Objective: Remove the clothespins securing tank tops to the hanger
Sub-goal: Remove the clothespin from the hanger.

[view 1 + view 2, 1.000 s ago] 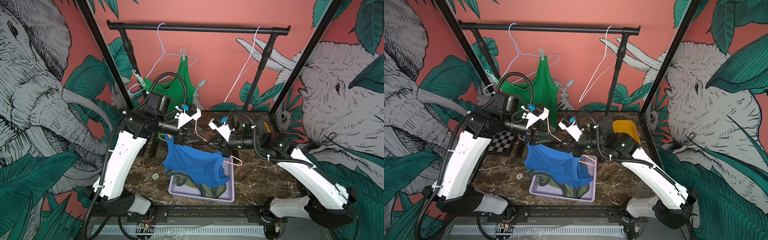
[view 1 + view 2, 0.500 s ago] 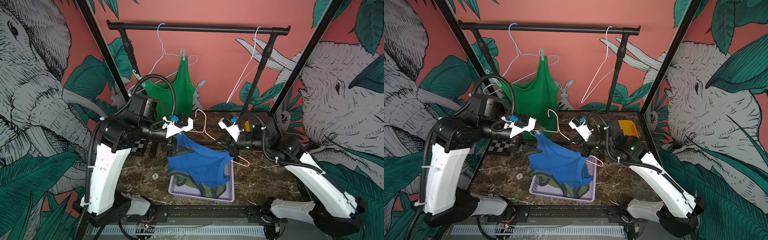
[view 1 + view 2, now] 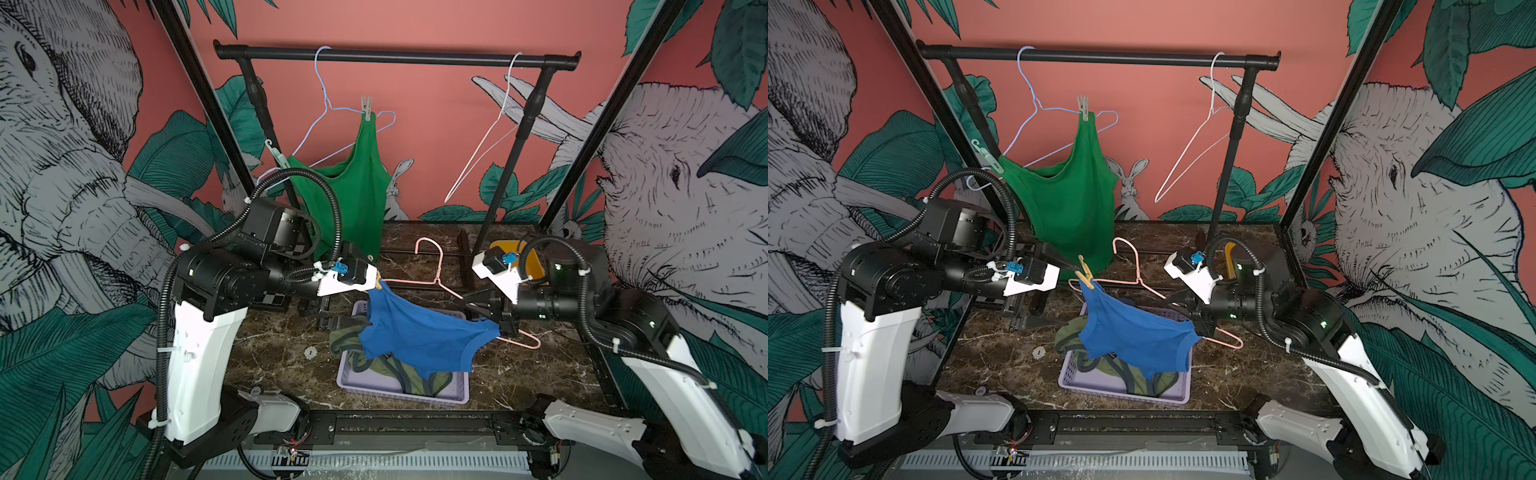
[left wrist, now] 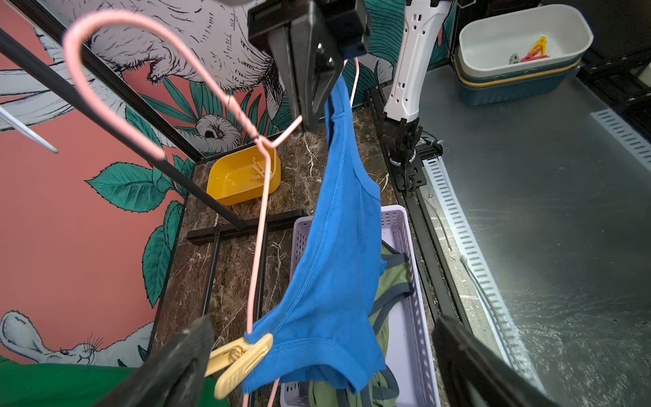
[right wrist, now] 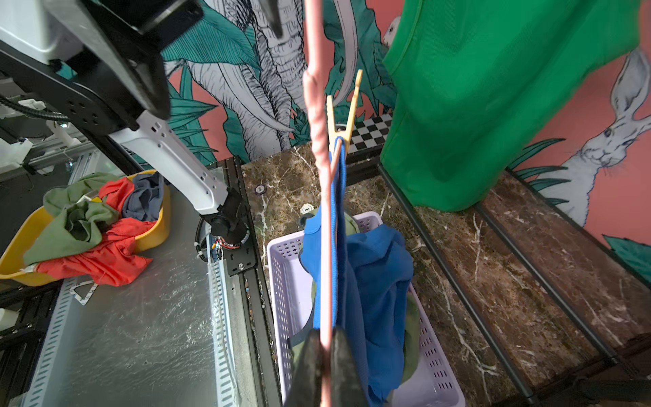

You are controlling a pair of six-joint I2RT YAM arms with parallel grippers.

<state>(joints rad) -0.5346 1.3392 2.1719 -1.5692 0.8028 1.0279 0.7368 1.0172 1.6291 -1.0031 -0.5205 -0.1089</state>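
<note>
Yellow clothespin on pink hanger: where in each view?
In a top view: yellow clothespin half hidden, atop the blue tank top.
In a top view: yellow clothespin clear, same spot.
Left wrist: yellow clothespin at the pink hanger end.
Right wrist: yellow clothespin on the pink hanger, by the green tank top.
Shared landmark: pink hanger.

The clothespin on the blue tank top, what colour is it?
The clothespin is pale yellow, clearest in the left wrist view.
</note>
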